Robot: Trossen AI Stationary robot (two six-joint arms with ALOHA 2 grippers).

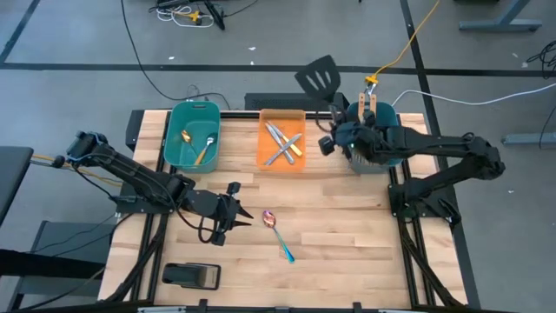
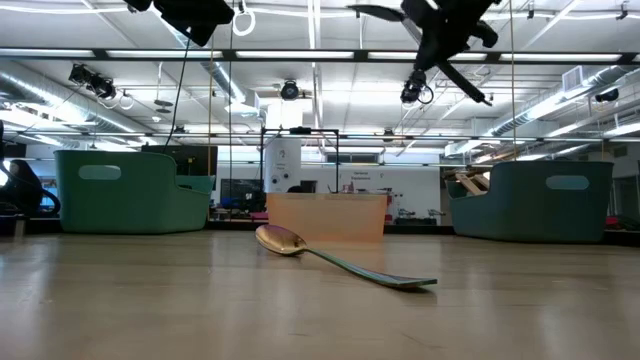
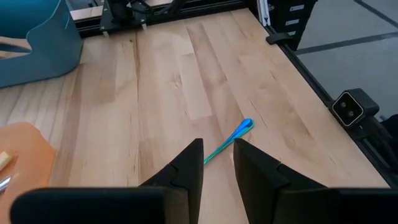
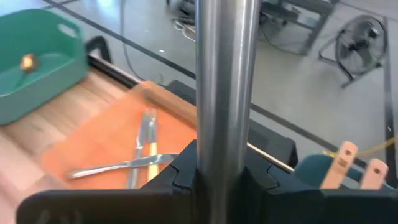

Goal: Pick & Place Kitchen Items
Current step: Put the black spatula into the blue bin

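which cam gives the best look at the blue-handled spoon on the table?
High view: the blue-handled spoon lies whole on bare wood, just ahead of the left gripper. Low view shows it side-on, bowl and handle. Left wrist view catches only the handle. Right wrist view misses it.

Blue-handled spoon (image 3: 229,140) on table (image 3: 174,81), beyond parted fingers (image 3: 186,171)

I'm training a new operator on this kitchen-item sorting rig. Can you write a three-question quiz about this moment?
1. True or false: the right gripper holds the black spatula.
2. Which bin holds the knives? A) orange bin B) left teal bin
3. Fill in: the blue-handled spoon lies on the ____, near the open left gripper.

Key: 1 true; 2 A; 3 table.
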